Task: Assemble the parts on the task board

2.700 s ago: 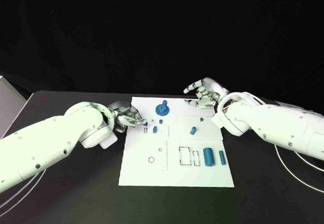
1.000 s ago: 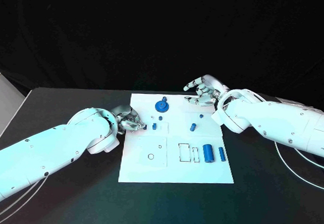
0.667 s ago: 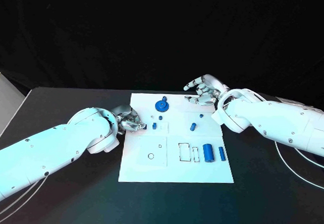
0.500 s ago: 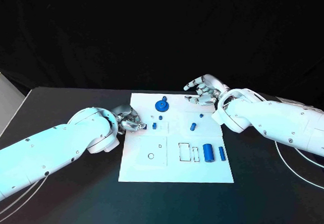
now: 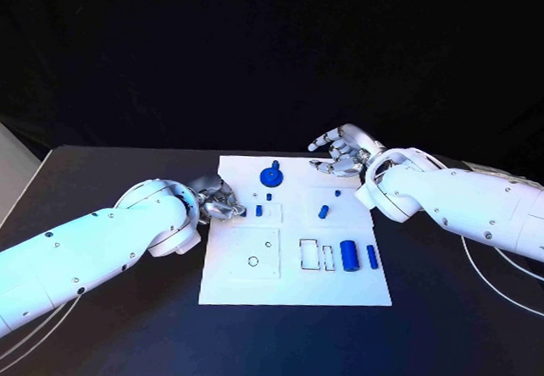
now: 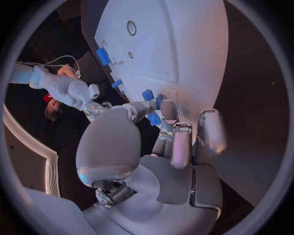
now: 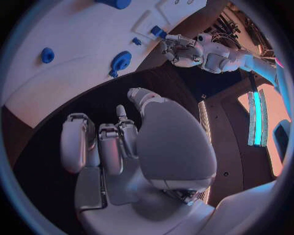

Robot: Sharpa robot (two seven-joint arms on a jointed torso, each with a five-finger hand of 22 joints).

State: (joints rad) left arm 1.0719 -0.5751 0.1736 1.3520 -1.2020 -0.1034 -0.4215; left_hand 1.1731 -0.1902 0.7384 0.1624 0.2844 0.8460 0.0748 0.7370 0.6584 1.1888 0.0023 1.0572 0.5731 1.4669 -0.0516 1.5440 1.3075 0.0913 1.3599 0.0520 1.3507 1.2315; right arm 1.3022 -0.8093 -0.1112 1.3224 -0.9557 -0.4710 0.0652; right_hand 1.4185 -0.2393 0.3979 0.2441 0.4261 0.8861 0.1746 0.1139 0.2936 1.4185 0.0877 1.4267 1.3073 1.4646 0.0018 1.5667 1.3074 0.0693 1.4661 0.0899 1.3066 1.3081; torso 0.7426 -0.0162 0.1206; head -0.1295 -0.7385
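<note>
- The board (image 5: 295, 274) is a white plate in the middle of the black table (image 5: 93, 331), between the two arms.
- The left hand (image 5: 218, 200) is at the left edge of the board. Its fingers (image 6: 182, 147) are curled and point to the board. Small blue parts (image 6: 151, 106) are at the fingertips, but I cannot tell if the fingers hold one or only touch it.
- The right hand (image 5: 343, 152) is at the far right corner of the board, over the black table. Its fingers (image 7: 110, 147) are bent in loosely and hold nothing.
- A round blue part with a knob (image 5: 273, 176) stands near the far edge of the board, about midway between the two hands.
- A small blue peg (image 5: 325, 212) lies in the middle of the board, and a smaller one (image 5: 260, 210) is near the left hand.
- Two blue cylinders (image 5: 349, 255) lie side by side at the right side of the board, next to rectangular outlines (image 5: 309, 253).
- A small ring (image 5: 254, 261) is marked on the left near part of the board.
</note>
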